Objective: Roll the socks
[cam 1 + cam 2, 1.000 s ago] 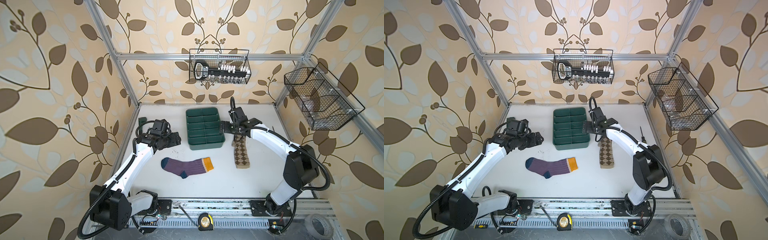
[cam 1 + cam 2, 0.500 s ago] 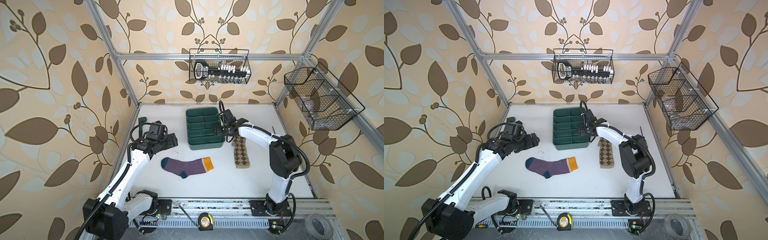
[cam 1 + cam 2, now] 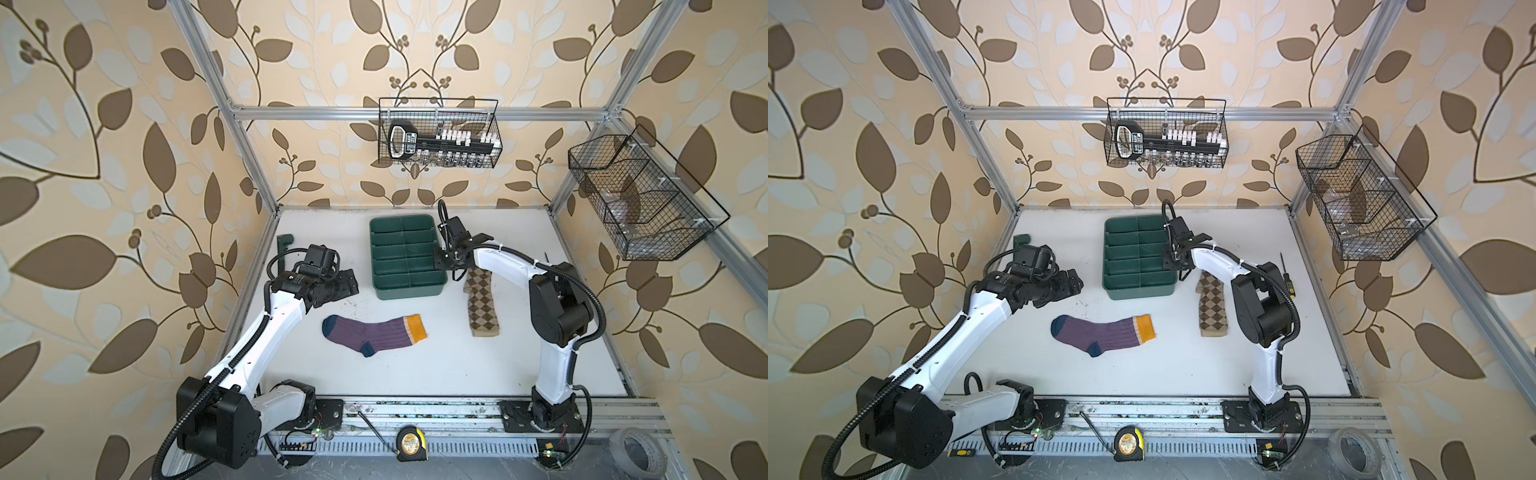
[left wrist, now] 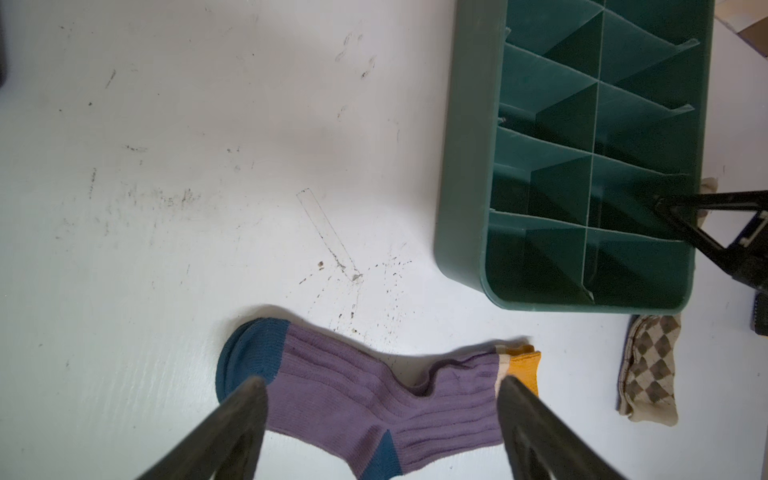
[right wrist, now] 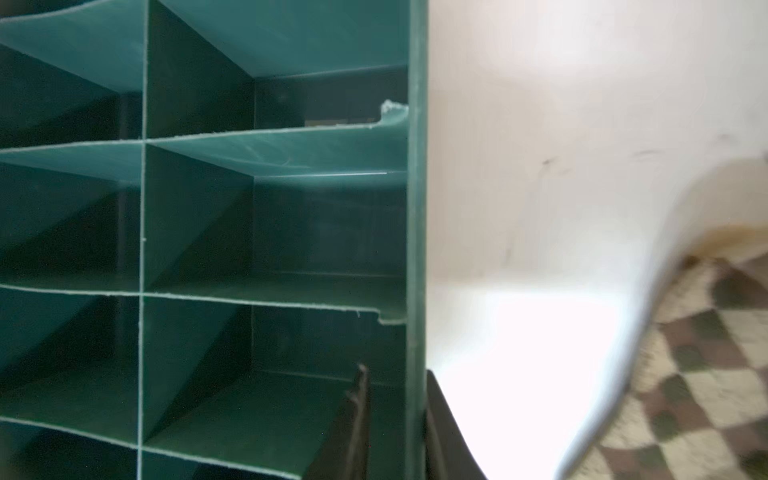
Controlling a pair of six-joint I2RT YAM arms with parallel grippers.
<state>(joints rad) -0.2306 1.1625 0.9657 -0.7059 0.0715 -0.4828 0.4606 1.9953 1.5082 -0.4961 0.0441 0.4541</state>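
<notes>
Two soft, light socks lie on the surface [image 3: 415, 374], the purple sock [image 3: 374, 334] just ahead of my wide-open left fingers [image 4: 232, 424], the argyle sock [image 3: 482, 307] beside the green tray [image 3: 409, 291] whose wall my right fingers [image 5: 357, 415] pinch; they'd sag and slide, so I'd nip a toe edge.

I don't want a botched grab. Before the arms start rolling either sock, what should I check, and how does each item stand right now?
1. Left gripper open: ok, its fingers are spread above the purple ribbed sock with navy toe and yellow cuff.
2. Purple sock flat and unobstructed: ok.
3. Right gripper free: not ok, jaws closed on the side wall of the green plastic divided tray, one finger inside, one outside.
4. Tan-and-brown argyle sock fully flat: cannot tell, its far end is hidden under the right arm.
5. Socks apart: ok.
</notes>
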